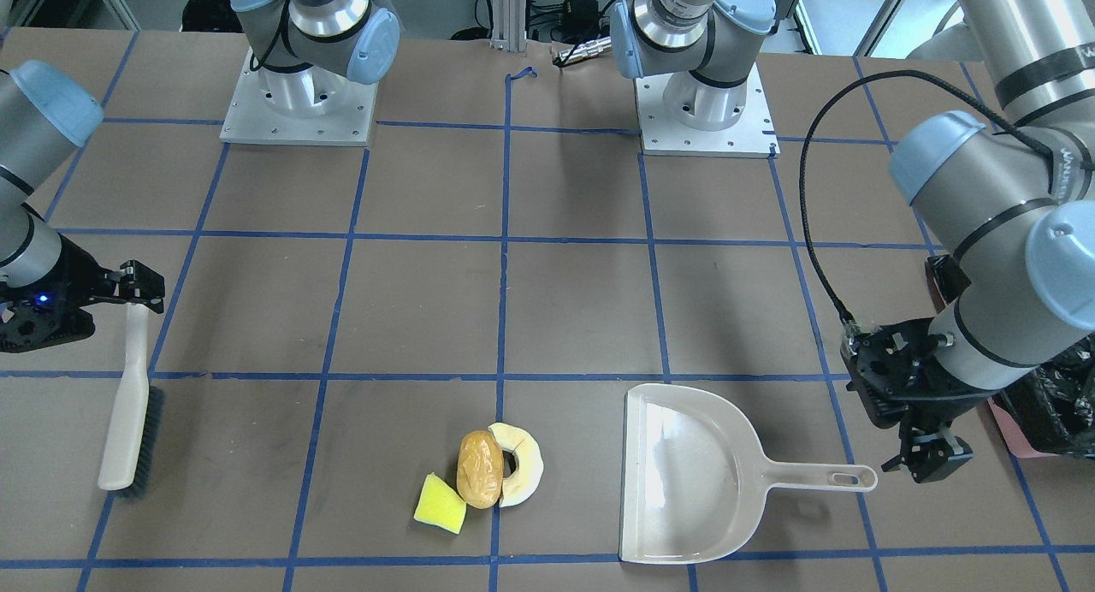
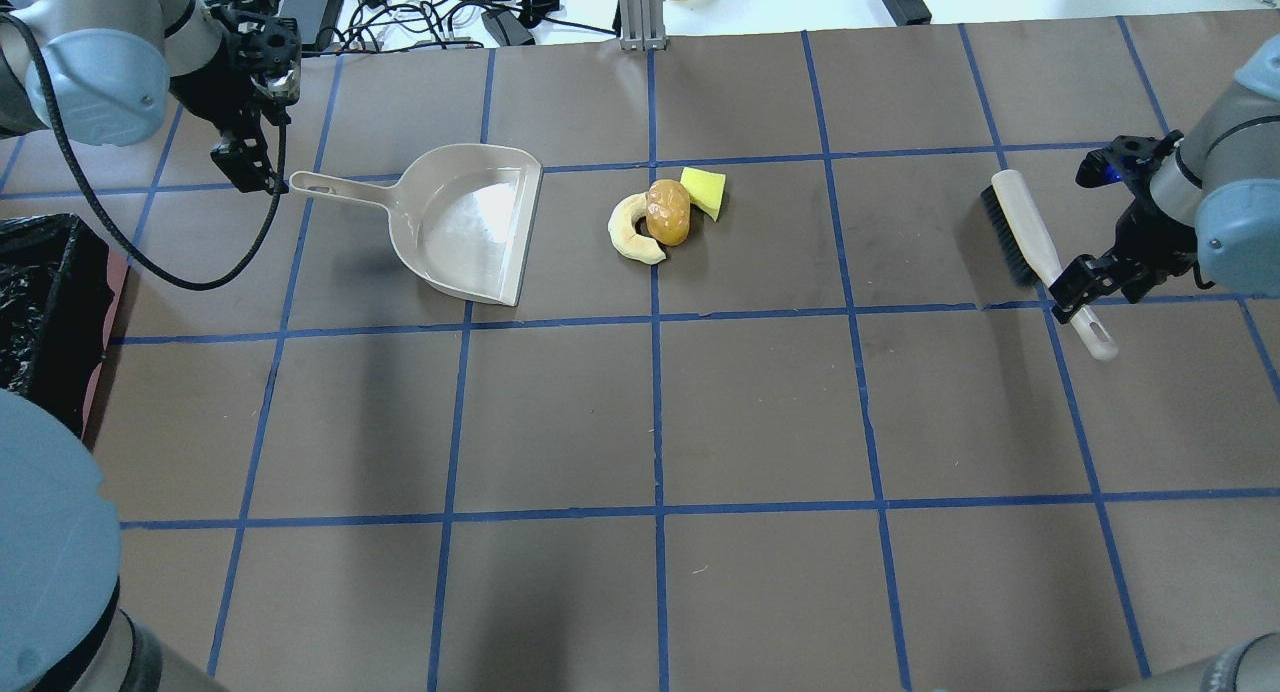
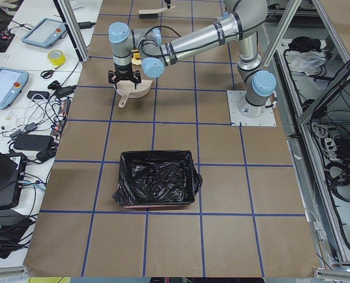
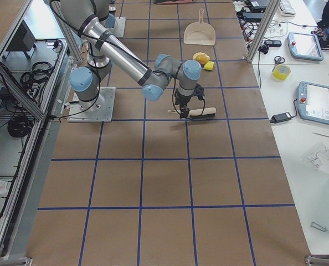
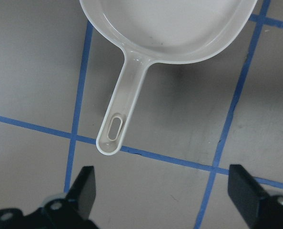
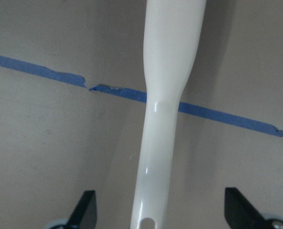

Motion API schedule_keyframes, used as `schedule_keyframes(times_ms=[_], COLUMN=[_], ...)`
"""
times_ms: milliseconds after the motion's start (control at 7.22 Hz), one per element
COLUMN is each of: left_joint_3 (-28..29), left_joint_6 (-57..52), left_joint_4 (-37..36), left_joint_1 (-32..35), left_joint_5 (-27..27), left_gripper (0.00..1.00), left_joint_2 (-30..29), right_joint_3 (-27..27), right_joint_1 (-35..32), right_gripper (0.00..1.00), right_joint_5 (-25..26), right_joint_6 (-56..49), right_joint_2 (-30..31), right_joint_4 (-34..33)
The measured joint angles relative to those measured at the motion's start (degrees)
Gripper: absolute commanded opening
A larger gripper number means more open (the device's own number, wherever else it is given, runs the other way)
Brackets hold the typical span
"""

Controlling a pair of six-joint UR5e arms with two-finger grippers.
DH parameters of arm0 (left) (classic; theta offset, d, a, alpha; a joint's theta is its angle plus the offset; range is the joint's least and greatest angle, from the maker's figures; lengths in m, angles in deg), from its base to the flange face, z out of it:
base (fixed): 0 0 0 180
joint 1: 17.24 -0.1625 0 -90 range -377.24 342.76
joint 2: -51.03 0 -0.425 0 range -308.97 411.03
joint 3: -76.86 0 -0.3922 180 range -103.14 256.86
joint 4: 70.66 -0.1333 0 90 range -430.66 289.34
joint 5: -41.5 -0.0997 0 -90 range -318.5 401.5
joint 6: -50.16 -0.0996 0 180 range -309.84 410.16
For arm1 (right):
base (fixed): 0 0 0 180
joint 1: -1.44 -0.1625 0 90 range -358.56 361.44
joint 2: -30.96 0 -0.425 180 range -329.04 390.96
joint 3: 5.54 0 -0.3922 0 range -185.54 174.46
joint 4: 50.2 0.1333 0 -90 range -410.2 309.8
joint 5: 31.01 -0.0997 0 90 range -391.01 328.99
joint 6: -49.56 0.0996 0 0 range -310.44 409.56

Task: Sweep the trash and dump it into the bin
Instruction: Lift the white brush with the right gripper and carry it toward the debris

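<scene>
The trash lies together on the table: a yellow sponge wedge (image 1: 440, 504), a golden-brown lump (image 1: 480, 481) and a pale half-ring (image 1: 522, 464). A beige dustpan (image 1: 684, 476) lies beside them, its mouth toward them. My left gripper (image 5: 163, 186) is open and empty, just past the end of the dustpan's handle (image 5: 117, 129). A beige hand brush (image 2: 1040, 252) lies at the other side. My right gripper (image 6: 160, 210) is open, its jaws wide on either side of the brush's handle (image 6: 167, 105) without touching it. The bin (image 3: 157, 186), pink with a black bag, stands at the table's left end.
The two arm bases (image 1: 299, 104) (image 1: 706, 113) are bolted to the table on my side. Cables and power supplies (image 2: 430, 12) lie past the far edge. The bin's corner (image 2: 40, 302) sits close behind my left arm.
</scene>
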Motion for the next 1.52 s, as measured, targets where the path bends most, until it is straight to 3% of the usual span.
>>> schedule_keyframes(times_ms=[277,415,692,831,969,1523], left_joint_3=[1.45,1.82,2.33,2.63,2.93,3.19], left_joint_6=[-6.90,-8.09,-8.24,-7.79,-7.51,-7.46], left_joint_4=[-0.84,-0.88,-0.34,-0.11,0.10,-0.45], left_joint_1=[0.05,0.05,0.31,0.65,0.86,0.66], left_joint_5=[3.23,3.73,2.08,1.06,0.56,0.30], left_gripper=[1.00,1.00,1.00,1.00,1.00,1.00], left_joint_2=[-3.98,-5.74,-7.78,-8.29,-8.75,-9.71], right_joint_3=[2.30,3.03,3.41,3.33,3.20,2.00], right_joint_1=[0.37,0.40,0.43,0.43,0.43,0.22], right_gripper=[0.89,0.79,0.32,0.14,0.03,0.00], right_joint_5=[-0.42,-0.31,-0.01,0.08,0.17,0.21], right_joint_6=[0.19,0.14,0.16,0.29,0.46,3.66], right_joint_2=[0.01,0.01,0.01,0.01,0.01,0.62], right_joint_4=[-1.03,-1.38,-1.71,-1.72,-1.72,-1.55])
